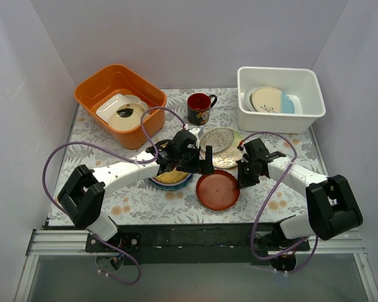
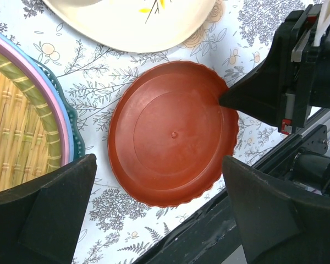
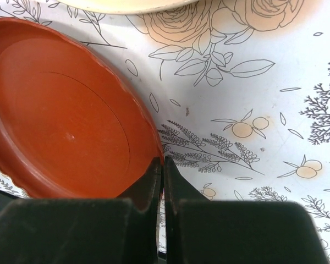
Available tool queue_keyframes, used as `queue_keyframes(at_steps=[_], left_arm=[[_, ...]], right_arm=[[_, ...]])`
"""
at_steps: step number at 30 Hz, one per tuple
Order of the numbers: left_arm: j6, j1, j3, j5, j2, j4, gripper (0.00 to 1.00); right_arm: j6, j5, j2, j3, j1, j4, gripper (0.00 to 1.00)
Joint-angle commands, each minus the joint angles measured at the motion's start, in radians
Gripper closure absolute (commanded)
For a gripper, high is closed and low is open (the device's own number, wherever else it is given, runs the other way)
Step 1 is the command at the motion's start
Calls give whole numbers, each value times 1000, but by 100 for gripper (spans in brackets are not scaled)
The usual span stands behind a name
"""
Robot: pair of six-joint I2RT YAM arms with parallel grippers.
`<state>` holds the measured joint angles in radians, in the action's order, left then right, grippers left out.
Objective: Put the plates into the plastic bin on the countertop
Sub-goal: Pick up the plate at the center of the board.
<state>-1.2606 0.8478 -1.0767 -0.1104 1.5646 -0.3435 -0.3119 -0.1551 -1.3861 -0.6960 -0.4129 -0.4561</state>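
A red-brown plate (image 1: 218,189) (image 2: 173,135) (image 3: 60,121) lies on the flowered countertop (image 1: 132,201) near its front edge. My right gripper (image 1: 244,179) (image 3: 163,160) is shut on that plate's right rim. My left gripper (image 1: 184,156) (image 2: 159,159) hangs open above the plate's left side, holding nothing. A stack topped by a yellow woven plate (image 1: 171,178) (image 2: 11,137) sits left of it. A grey patterned plate (image 1: 218,139) rests on a cream plate (image 1: 232,160) (image 2: 132,22) behind. The white plastic bin (image 1: 277,121) at the back right holds a cream plate (image 1: 266,99) and a blue one (image 1: 290,104).
An orange tub (image 1: 91,94) with white dishes (image 1: 121,112) stands at the back left. A dark red-rimmed mug (image 1: 199,108) stands at the back centre. The black table rail (image 2: 236,220) runs just in front of the red-brown plate.
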Motion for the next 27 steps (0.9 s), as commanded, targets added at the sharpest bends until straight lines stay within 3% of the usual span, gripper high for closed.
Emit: queue_keyframes(at_steps=[1, 27], left_arm=[[9, -3, -34, 32, -70, -8, 2], [-29, -4, 49, 98, -159, 32, 2]], right_arm=[[10, 12, 44, -33, 0, -23, 99], [0, 14, 121, -114, 3, -49, 99]])
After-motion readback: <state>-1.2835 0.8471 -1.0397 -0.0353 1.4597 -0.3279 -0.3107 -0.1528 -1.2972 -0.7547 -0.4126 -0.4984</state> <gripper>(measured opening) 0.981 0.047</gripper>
